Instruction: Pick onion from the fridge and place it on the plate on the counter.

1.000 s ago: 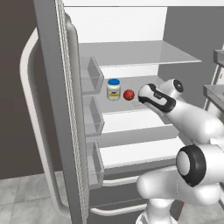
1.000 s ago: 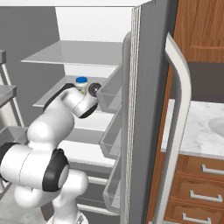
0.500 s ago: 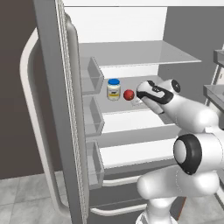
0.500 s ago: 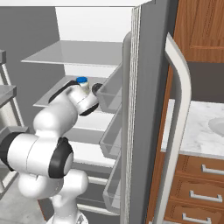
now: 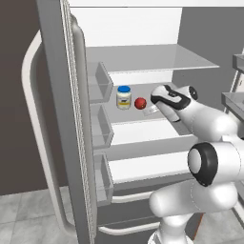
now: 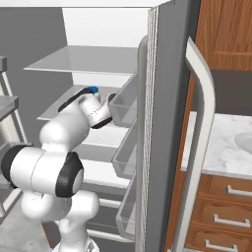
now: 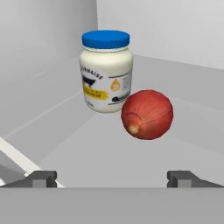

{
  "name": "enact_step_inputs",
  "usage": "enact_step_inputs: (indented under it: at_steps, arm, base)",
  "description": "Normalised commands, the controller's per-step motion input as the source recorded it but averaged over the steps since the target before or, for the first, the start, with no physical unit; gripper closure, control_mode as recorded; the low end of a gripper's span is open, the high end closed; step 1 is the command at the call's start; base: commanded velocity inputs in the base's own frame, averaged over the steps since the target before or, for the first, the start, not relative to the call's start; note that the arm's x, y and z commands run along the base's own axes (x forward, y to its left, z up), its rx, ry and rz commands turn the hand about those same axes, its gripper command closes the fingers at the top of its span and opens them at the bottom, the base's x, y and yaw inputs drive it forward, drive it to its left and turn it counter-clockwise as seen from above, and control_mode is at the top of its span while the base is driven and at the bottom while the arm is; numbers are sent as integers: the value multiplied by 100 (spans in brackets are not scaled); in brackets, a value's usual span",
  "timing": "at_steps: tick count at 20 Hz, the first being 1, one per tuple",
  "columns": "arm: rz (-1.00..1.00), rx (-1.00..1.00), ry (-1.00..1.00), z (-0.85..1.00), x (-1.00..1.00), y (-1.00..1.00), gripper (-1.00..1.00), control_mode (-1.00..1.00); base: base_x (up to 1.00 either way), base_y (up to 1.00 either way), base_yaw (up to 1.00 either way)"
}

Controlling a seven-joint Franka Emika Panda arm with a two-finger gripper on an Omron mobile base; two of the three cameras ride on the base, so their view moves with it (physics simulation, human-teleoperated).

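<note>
Fridge: the fridge (image 5: 62, 119) stands open, both doors swung wide, with grey shelves and door bins showing in the two base views.
Onion: the onion (image 7: 147, 114) lies on the middle shelf (image 5: 143, 116) inside the fridge, resting on the shelf surface, its pale root end turned toward the camera in the hand view. In the left base view it is the small red ball (image 5: 140, 103) just right of the jar.
Jar: a pale jar (image 7: 106, 72) with a blue lid and a yellow-and-black label stands upright on the same shelf, just beside the onion and a little behind it; whether they touch, I cannot tell.
Claw: the claw (image 7: 112, 178) reaches into the fridge at shelf height, its two dark fingertips (image 7: 41, 178) set well apart, with nothing between them. The onion sits ahead of the tips, nearer the right-hand one in the hand view, not yet between them.
Arm: in the left base view the claw (image 5: 153, 106) is close to the right of the onion.
Desk: the marble desk (image 6: 224, 152) lies right of the fridge, over wooden drawers.
</note>
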Motion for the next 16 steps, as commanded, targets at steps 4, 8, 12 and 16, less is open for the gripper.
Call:
enact_step_inputs:
  at_steps: [4,8,12,16]
  arm:
    - [0,0,0,0,30,0,-100,-100]
    - [0,0,0,0,27,0,-100,-100]
    - [0,0,0,0,21,0,-100,-100]
    - [0,0,0,0,20,0,-100,-100]
  base:
    - [0,0,0]
    - [0,0,0]
    - [0,0,0]
    - [0,0,0]
